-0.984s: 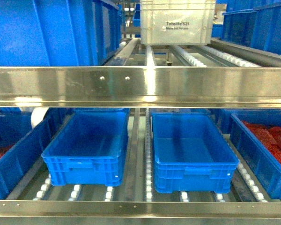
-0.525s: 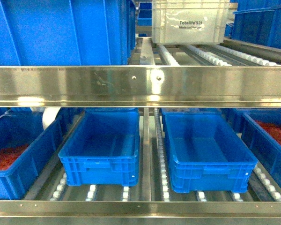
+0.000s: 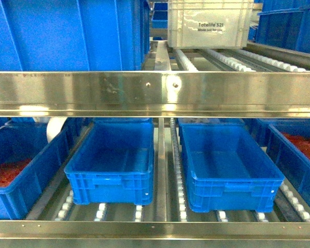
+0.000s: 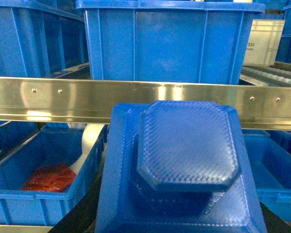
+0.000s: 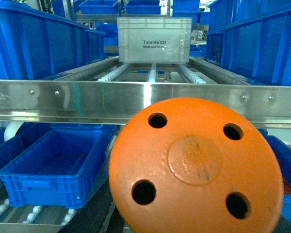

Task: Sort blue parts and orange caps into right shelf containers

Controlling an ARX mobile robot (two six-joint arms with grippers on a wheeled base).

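A textured blue part (image 4: 184, 155) with an octagonal raised top fills the left wrist view, and my left gripper (image 4: 177, 225) is shut on it; only a dark finger (image 4: 85, 213) shows beside it. My right gripper (image 5: 194, 225) is shut on an orange cap (image 5: 194, 167), whose flat holed face covers the jaws. Two empty blue containers (image 3: 108, 182) (image 3: 232, 194) sit side by side on the lower roller shelf. Neither gripper appears in the head view.
A steel shelf rail (image 3: 155, 93) crosses in front at mid height. Blue crates holding red sheets stand at far left (image 3: 20, 191) and far right (image 3: 292, 170). A white lettered crate (image 3: 209, 23) and a deep blue crate (image 3: 67, 31) sit on the upper shelf.
The head view shifted early on, so the shelf and crates slid to the right in the picture. Over the last half second nothing visibly moved.
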